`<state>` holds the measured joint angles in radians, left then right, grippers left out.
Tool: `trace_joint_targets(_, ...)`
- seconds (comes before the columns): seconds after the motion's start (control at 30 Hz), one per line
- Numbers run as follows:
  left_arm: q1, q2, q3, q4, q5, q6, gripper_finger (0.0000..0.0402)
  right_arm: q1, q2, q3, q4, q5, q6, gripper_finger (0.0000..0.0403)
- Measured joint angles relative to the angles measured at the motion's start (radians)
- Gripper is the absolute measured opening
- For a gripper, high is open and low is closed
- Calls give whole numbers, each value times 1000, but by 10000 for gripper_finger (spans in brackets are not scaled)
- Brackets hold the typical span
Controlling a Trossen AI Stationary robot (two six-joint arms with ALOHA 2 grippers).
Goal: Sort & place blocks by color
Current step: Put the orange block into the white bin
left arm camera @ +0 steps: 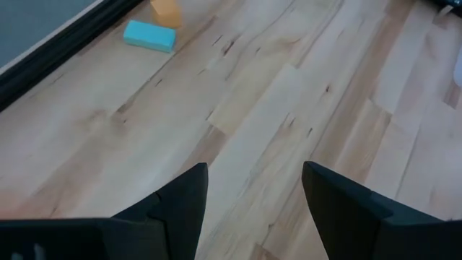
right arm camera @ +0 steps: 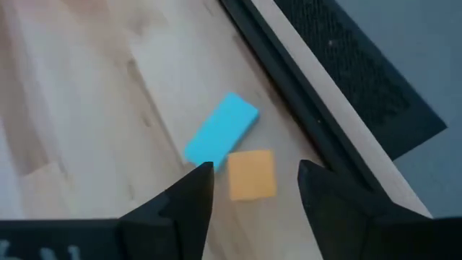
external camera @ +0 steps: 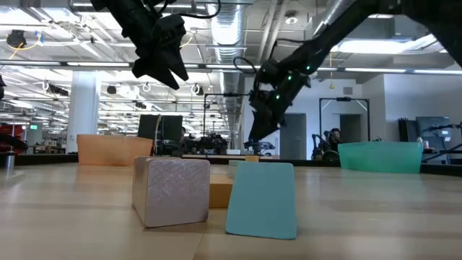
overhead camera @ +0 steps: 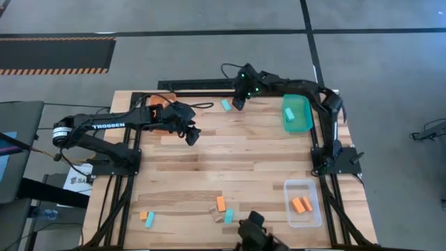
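While the right gripper [right arm camera: 249, 189] hovers with its jaws spread, empty, over the far edge of the tabletop [overhead camera: 230, 160] at about 12 o'clock, two blocks lie almost touching beneath it: a light blue block [right arm camera: 221, 137] and an orange block [right arm camera: 251, 174] near the black rail [right arm camera: 303, 123]. That closeness is the main risk, I judge: jaws coming down here could straddle both pieces, or nudge the orange one under the rail or the blue one askew, and a double pickup would carry the wrong colour to a tray. The teal tray [overhead camera: 298, 113] at roughly 2 o'clock already holds one blue block [overhead camera: 288, 112], and the clear tray [overhead camera: 303, 203] at 4 o'clock holds orange blocks [overhead camera: 301, 204], so a mixed grasp would spoil the sorting. The left gripper [left arm camera: 253, 209], also open and holding nothing, hangs above bare wood at about 10 o'clock, near an orange tray [overhead camera: 157, 106]; since both arms work the far half of the tabletop, their paths could cross if the left one reaches toward 12 o'clock. More blocks wait near the front edge: an orange and blue pair [overhead camera: 147, 218] at 7 o'clock and a cluster of orange, pale wood and blue [overhead camera: 221, 210] at 6 o'clock, packed tightly enough that a careless grasp could scatter them.
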<state>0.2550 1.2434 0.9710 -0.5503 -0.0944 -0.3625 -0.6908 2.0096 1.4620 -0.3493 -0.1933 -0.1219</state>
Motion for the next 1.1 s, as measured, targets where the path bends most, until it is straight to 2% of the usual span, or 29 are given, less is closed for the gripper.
trace_joint_targets(0.2,25,0,0,-13,0,6,214,-7,119,141,-131,-37,-56,209)
trace_joint_targets(0.4,50,0,0,-14,3,7,214,15,196,236,-198,-11,-98,212)
trace_joint_targets(0.53,51,0,0,-16,0,8,214,24,228,275,-249,61,-111,216)
trace_joint_targets(0.8,51,0,0,-19,-9,10,214,26,263,282,-306,41,-108,214)
trace_joint_targets(0.9,51,0,0,-21,-17,11,214,26,263,282,-318,46,-102,199)
trace_joint_targets(1.1,51,0,0,-34,-19,10,214,21,259,284,-400,48,-48,138)
